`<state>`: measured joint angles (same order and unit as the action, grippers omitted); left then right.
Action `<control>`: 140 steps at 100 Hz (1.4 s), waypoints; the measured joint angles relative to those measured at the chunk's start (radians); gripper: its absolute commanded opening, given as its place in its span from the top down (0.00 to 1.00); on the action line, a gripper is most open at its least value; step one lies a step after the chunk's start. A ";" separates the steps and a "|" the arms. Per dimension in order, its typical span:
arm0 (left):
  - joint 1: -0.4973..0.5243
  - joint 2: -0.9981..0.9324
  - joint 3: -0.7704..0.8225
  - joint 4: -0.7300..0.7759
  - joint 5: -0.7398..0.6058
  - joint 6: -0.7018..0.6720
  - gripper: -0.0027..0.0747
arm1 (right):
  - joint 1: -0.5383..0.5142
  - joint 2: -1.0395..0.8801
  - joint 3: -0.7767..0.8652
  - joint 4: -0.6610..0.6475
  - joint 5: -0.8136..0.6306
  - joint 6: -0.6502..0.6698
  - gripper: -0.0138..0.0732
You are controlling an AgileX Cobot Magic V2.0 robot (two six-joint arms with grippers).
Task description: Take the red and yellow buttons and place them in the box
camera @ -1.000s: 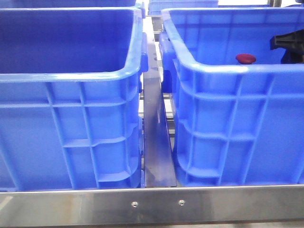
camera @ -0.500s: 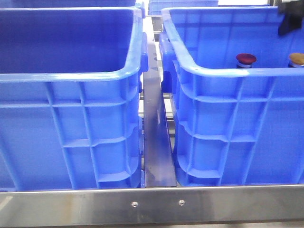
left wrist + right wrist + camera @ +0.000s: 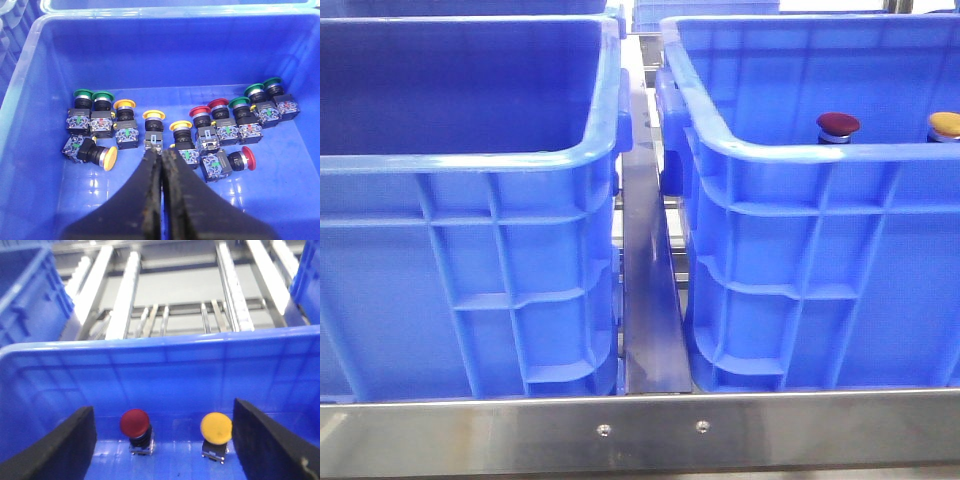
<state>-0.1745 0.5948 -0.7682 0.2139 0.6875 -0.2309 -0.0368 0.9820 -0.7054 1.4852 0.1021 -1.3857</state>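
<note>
The red button (image 3: 838,124) and the yellow button (image 3: 945,124) stand upright side by side inside the box (image 3: 790,150), the right-hand blue crate, near its front wall. In the right wrist view the red button (image 3: 135,423) and the yellow button (image 3: 216,427) sit on the box floor between the wide-open, empty fingers of my right gripper (image 3: 162,410), which is above and apart from them. My left gripper (image 3: 161,154) is shut and empty above a crate holding several buttons. Neither gripper shows in the front view.
A second blue crate (image 3: 470,160) with smooth dark inner walls stands to the left, a metal divider (image 3: 648,290) between the two. The crate (image 3: 45,65) under my left gripper holds several green, yellow and red push buttons (image 3: 125,131). A steel rail (image 3: 640,430) runs along the front.
My right gripper, seen at the front view's right edge over the box, has lifted out of that view. The yellow button beside the red one came into sight.
</note>
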 measured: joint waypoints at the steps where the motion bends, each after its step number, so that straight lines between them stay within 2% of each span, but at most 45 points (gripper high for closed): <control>1: 0.000 0.000 0.000 0.000 0.000 0.000 0.99 | 0.000 -0.007 0.009 0.000 0.000 0.000 0.17; 19: 0.000 0.000 0.000 0.000 0.000 0.000 0.99 | 0.000 -0.174 0.118 0.000 0.000 0.000 0.18; 29: 0.000 0.000 0.000 0.000 0.000 0.000 0.99 | 0.000 -0.239 0.164 0.000 0.002 0.000 0.25; 36: 0.000 0.000 0.000 0.000 0.000 0.000 0.99 | 0.000 -0.271 0.180 0.000 0.002 0.000 0.38; 55: 0.000 0.000 0.000 0.000 0.000 0.000 0.99 | 0.000 -0.297 0.185 0.000 0.005 0.000 0.84; 60: 0.000 0.000 0.000 0.000 0.000 0.000 0.99 | 0.000 -0.297 0.185 0.000 0.007 0.000 0.93; 140: 0.000 0.000 0.000 0.000 0.000 0.000 0.99 | 0.000 -0.297 0.185 0.000 0.007 0.000 0.92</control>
<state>-0.1745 0.5948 -0.7682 0.2139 0.6875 -0.2309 -0.0368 0.6852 -0.5202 1.4852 0.1096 -1.3857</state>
